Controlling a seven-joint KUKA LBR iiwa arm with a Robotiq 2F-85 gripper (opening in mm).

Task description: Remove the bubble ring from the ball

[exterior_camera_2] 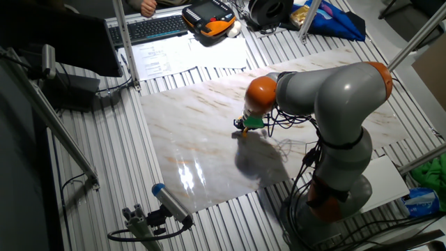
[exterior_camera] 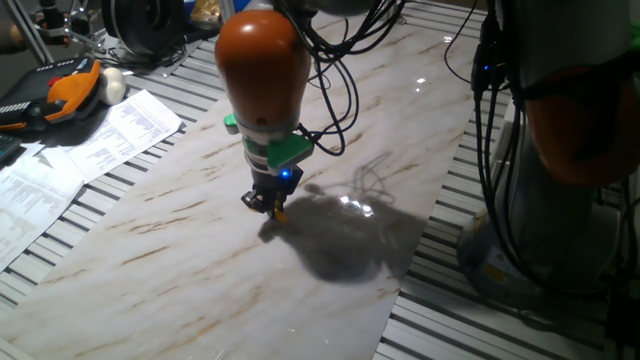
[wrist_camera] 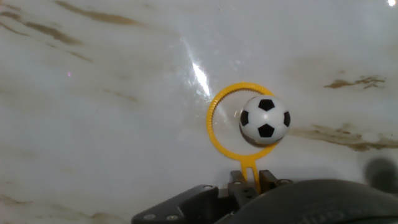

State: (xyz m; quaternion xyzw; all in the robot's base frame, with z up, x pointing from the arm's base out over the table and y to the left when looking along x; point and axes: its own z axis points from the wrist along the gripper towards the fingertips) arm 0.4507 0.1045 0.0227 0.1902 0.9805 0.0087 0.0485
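Observation:
In the hand view the yellow-orange bubble ring (wrist_camera: 214,127) lies around the tiny black-and-white ball (wrist_camera: 265,118) on the marble board (wrist_camera: 93,124). The ball sits against the loop's right side and covers that part of the rim. My gripper (wrist_camera: 251,182) is shut on the ring's short handle at the frame's lower edge. In one fixed view the gripper (exterior_camera: 268,203) is low over the board, with a bit of yellow ring (exterior_camera: 280,212) at its tip; the ball is hidden there. In the other fixed view the gripper (exterior_camera_2: 242,127) is near the board's middle.
An orange-and-black tool (exterior_camera: 60,95) and a plain whitish round thing (exterior_camera: 112,87) lie at the far left, beside printed papers (exterior_camera: 100,140). A keyboard (exterior_camera_2: 150,28) is behind the board. Cables hang from the arm (exterior_camera: 340,90). The robot's base (exterior_camera_2: 334,188) stands at the board's edge.

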